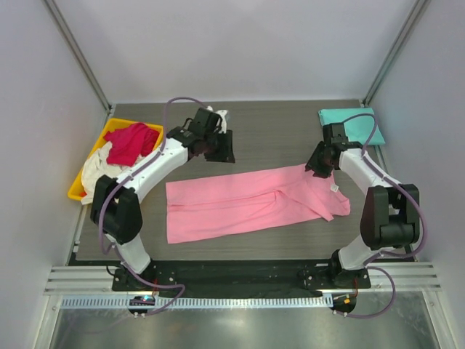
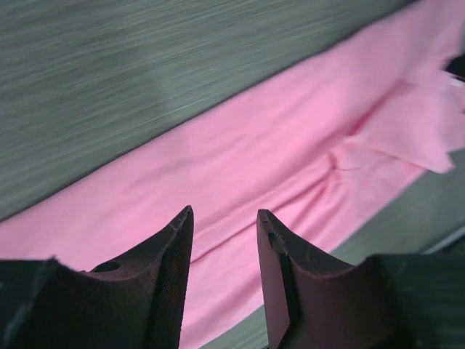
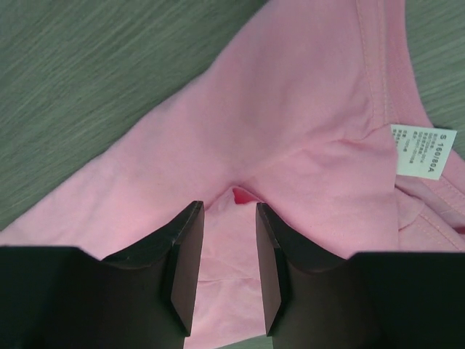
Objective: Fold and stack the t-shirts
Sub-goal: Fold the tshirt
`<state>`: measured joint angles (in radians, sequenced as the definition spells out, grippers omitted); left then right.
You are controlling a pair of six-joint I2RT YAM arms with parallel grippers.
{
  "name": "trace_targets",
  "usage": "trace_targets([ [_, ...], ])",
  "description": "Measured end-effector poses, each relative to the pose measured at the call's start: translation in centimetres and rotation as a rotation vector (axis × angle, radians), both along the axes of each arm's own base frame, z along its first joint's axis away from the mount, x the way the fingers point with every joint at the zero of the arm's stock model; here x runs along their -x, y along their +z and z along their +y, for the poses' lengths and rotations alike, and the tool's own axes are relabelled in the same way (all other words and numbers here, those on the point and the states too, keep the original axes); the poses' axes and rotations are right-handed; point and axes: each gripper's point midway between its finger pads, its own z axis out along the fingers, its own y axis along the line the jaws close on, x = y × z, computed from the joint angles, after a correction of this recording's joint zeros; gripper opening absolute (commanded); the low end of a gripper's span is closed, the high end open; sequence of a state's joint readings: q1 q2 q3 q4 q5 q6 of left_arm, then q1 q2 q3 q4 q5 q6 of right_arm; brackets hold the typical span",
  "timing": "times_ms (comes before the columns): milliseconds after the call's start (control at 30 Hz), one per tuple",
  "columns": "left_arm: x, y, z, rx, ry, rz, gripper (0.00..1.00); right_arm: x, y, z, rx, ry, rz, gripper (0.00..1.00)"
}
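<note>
The pink t-shirt lies across the middle of the table, folded into a long band, with its collar and white label at the right end. My right gripper is low over that end. Its jaws stand apart, the fingertips hover above the cloth, and a loose ridge of pink cloth puckers up beyond them. My left gripper hovers open and empty over the shirt's back edge. The teal t-shirt lies folded at the back right. The crimson t-shirt and the cream t-shirt sit crumpled in the bin.
A yellow plastic bin stands at the table's left edge. Grey wood-grain table shows behind the pink shirt. White walls close in both sides and the back. A metal rail runs along the near edge by the arm bases.
</note>
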<state>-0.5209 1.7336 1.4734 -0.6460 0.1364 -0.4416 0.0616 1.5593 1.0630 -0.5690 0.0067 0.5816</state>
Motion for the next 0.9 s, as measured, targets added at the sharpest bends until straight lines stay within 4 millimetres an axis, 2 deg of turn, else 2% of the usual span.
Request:
trace_targets([
  [67,0.2,1.6,-3.2,0.080,-0.071,-0.037,0.41,-0.8,0.3,0.1,0.000,0.004,-0.006,0.40],
  [133,0.2,2.1,-5.6,0.137,-0.119,-0.043,0.40,-1.6,0.0,0.1,0.003,0.008,-0.002,0.39],
  [233,0.2,0.4,-8.4,0.173,-0.162,-0.012,0.39,-1.8,-1.6,0.4,0.009,0.023,0.042,0.38],
  [333,0.9,-3.5,-10.2,0.165,-0.191,0.068,0.39,-0.9,-3.3,1.1,0.021,0.049,0.104,0.37],
  [433,2.5,-7.1,-11.6,0.142,-0.217,0.146,0.39,0.0,-3.9,1.9,0.035,0.076,0.135,0.36],
  [500,3.7,-8.2,-12.3,0.134,-0.238,0.174,0.39,0.4,-4.1,2.3,0.049,0.090,0.143,0.35],
  [633,4.6,-8.1,-13.7,0.154,-0.265,0.174,0.39,1.1,-4.2,2.6,0.075,0.102,0.157,0.27],
  [767,4.7,-7.8,-14.4,0.173,-0.277,0.165,0.39,1.0,-3.6,2.3,0.099,0.092,0.139,0.01],
  [900,4.6,-8.3,-14.5,0.174,-0.277,0.169,0.40,0.9,-3.1,1.9,0.122,0.097,0.121,0.01],
])
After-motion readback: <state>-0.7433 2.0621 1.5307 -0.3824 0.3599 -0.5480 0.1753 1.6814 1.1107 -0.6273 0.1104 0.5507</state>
